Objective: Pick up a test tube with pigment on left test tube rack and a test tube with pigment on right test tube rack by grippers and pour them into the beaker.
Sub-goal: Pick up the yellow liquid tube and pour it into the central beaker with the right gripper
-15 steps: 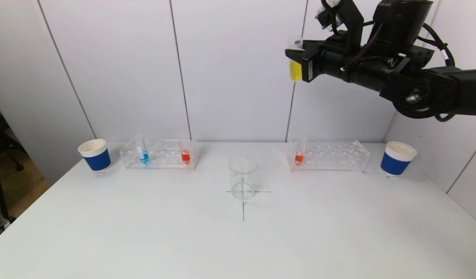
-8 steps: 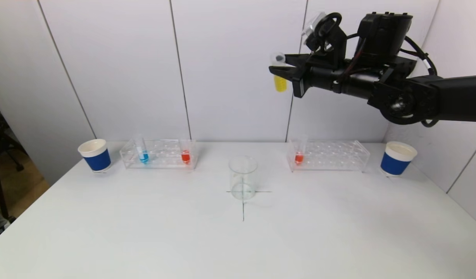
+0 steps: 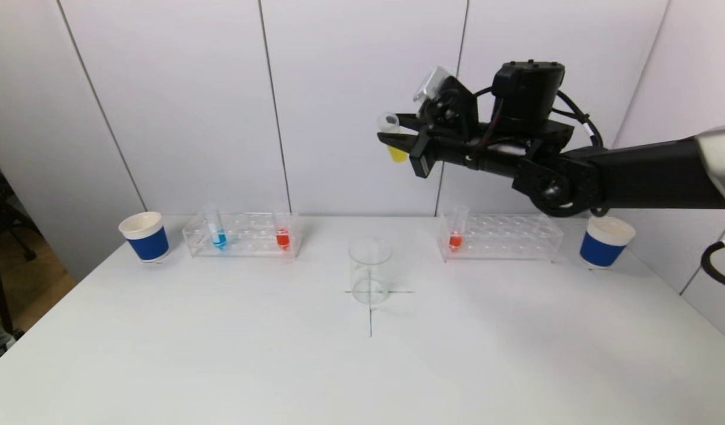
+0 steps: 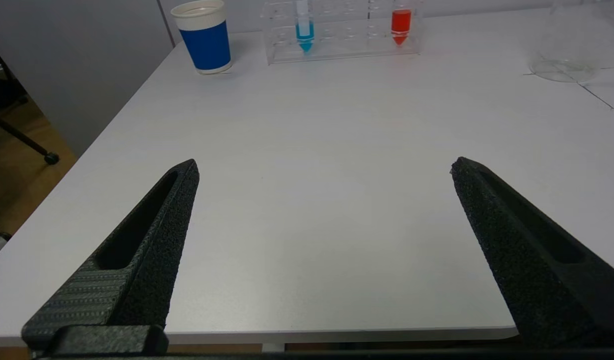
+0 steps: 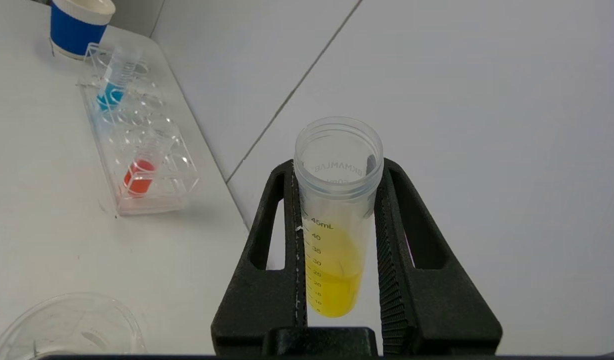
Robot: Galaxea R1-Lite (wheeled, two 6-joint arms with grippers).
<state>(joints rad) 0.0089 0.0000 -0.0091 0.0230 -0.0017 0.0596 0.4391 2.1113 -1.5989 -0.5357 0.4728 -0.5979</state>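
Observation:
My right gripper is shut on a clear test tube with yellow pigment, held high above and a little right of the empty glass beaker; the tube leans slightly. In the right wrist view the yellow tube sits between the fingers. The left rack holds a blue tube and a red tube. The right rack holds a red tube. My left gripper is open and empty, well above the table's near left edge.
A blue paper cup stands left of the left rack and another blue paper cup right of the right rack. A black cross is drawn on the white table under the beaker. Wall panels stand close behind.
My right gripper has carried the yellow tube leftward and downward, from above the right rack toward the beaker, and the tube now tilts slightly. The left arm has not moved.

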